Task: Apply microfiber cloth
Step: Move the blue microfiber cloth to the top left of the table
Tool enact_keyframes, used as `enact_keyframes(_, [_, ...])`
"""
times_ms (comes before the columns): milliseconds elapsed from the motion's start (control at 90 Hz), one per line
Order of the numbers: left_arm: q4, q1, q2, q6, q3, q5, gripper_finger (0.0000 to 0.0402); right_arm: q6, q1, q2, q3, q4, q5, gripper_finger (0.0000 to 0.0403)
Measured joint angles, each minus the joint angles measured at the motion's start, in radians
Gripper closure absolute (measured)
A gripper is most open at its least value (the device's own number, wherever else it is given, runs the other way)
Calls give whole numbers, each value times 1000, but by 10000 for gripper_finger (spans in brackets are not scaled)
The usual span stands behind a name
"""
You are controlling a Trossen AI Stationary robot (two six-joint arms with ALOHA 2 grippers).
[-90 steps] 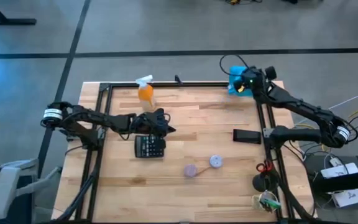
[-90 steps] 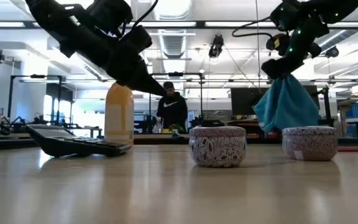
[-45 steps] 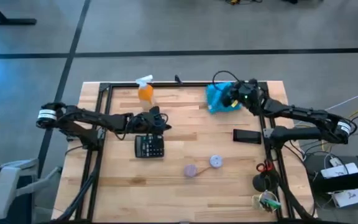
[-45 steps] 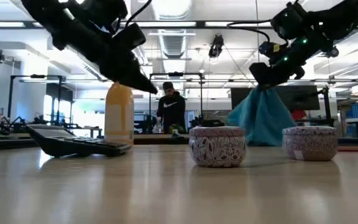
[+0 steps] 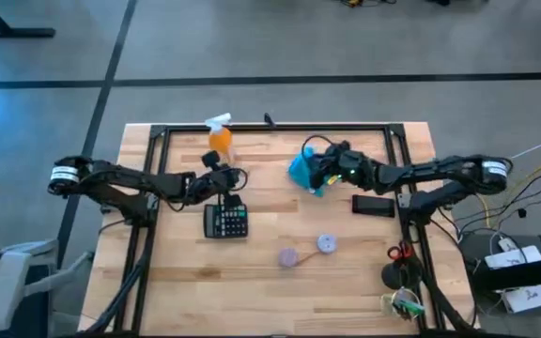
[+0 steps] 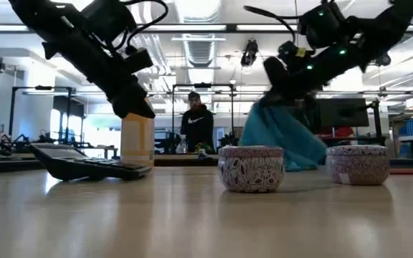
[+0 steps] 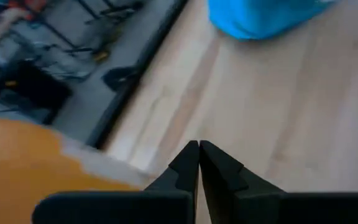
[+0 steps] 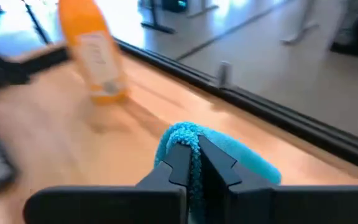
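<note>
Cloth [image 5: 303,170] in right gripper [image 5: 321,173] (pinched)

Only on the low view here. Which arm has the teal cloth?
Observer: The right pincer, per the high view; it is shut on the microfiber cloth.
Operator: Left arm holding anything?
Observer: No. The left wrist view shows the left pincer shut and empty.
Operator: Where is it relative to the calculator?
Observer: From above, the left pincer sits just behind the black calculator, near the orange spray bottle.
</note>
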Motion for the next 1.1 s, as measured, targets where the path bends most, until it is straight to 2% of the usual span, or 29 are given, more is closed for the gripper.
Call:
enact_keyframes(78, [-6,1,-7,-2,-8,38,402,0,17,101,57,81,-60,403])
enact_keyframes(200, [10,0,-8,60,-30,320,402,-17,45,263,190,125,-126,403])
enact_keyframes(267, [82,-1,-8,84,-44,411,402,-48,60,339,278,131,-149,403])
enact_keyframes(444, [276,1,-8,114,-97,423,402,-164,103,499,493,116,-257,403])
enact_keyframes(644, [472,2,-8,142,-197,475,402,-264,128,605,667,30,-263,403])
enact_keyframes(811, [592,15,23,153,-219,476,402,-306,121,643,759,4,-263,403])
enact_keyframes(878, [608,22,37,150,-216,443,402,-320,117,637,787,-39,-263,403])
enact_keyframes(1044, [613,28,72,123,-215,193,402,-364,116,589,817,-222,-260,403])
enact_keyframes(1100, [617,33,85,120,-216,148,402,-365,116,572,820,-256,-260,403])
